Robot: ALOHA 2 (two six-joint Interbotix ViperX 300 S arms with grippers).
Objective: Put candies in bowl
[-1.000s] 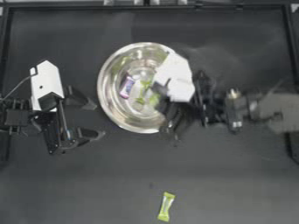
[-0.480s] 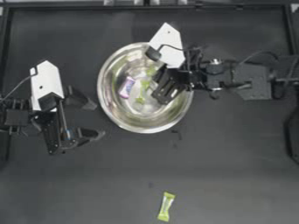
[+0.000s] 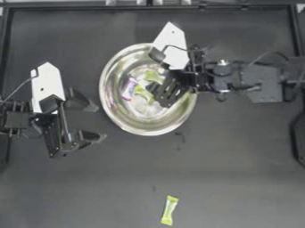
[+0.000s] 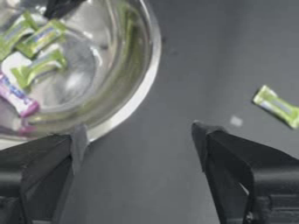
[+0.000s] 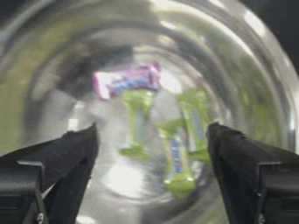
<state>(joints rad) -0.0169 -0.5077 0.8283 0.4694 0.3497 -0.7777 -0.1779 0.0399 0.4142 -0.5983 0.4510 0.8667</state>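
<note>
The silver bowl (image 3: 122, 119) sits at the table's centre. Inside it lie a pink-purple candy (image 3: 128, 88) and yellow-green candies (image 3: 143, 93). My right gripper (image 3: 164, 91) hangs open over the bowl's right half, nothing between its fingers. In the right wrist view (image 5: 152, 131) it looks down on the pink-purple candy (image 5: 125, 81) and three yellow-green ones (image 5: 175, 162) on the bowl's (image 5: 248, 65) floor. One more yellow-green candy (image 3: 169, 210) lies on the table near the front edge. My left gripper (image 3: 83, 120) stands open left of the bowl, empty.
The left wrist view shows the bowl's rim (image 4: 143, 89) just beyond the open left gripper (image 4: 137, 135), and the loose candy (image 4: 277, 106) farther off on bare dark table. Raised table edges run along the back and sides.
My right gripper has swung from over the bowl's right rim up and leftward to over the bowl's inside. The left arm has not moved.
</note>
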